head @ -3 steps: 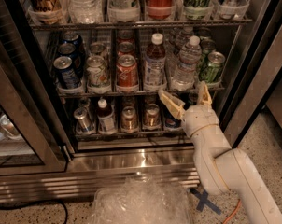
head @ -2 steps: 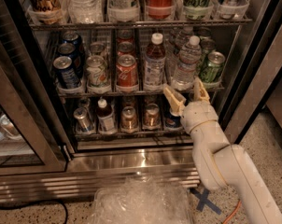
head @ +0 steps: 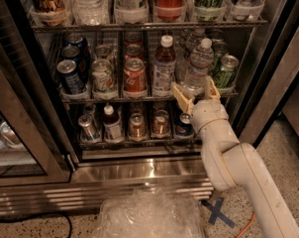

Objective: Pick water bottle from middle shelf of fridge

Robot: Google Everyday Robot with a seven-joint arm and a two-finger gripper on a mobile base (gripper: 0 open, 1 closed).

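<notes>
The fridge (head: pixel 149 170) stands open in front of me. On its middle shelf (head: pixel 115 99) a clear ribbed water bottle (head: pixel 198 66) with a white cap stands at the front of a right-hand lane. My gripper (head: pixel 196 94) is open just below and in front of the bottle's base, one finger on each side. A white-capped bottle of dark brown liquid (head: pixel 163 67) stands one lane to the left. A green can (head: pixel 224 71) stands to the right. My cream arm (head: pixel 238 177) reaches up from the lower right.
Blue (head: pixel 70 76), white (head: pixel 102 77) and red (head: pixel 134 77) cans fill the left lanes. Cans and a clear bottle stand on the rack above, short cans (head: pixel 137 125) on the rack below. The glass door (head: pixel 25 133) at left is shut. Crumpled clear plastic (head: pixel 149 214) lies on the floor.
My gripper has moved up and slightly forward toward the water bottle's base. Its fingers now stand either side of the bottle's bottom.
</notes>
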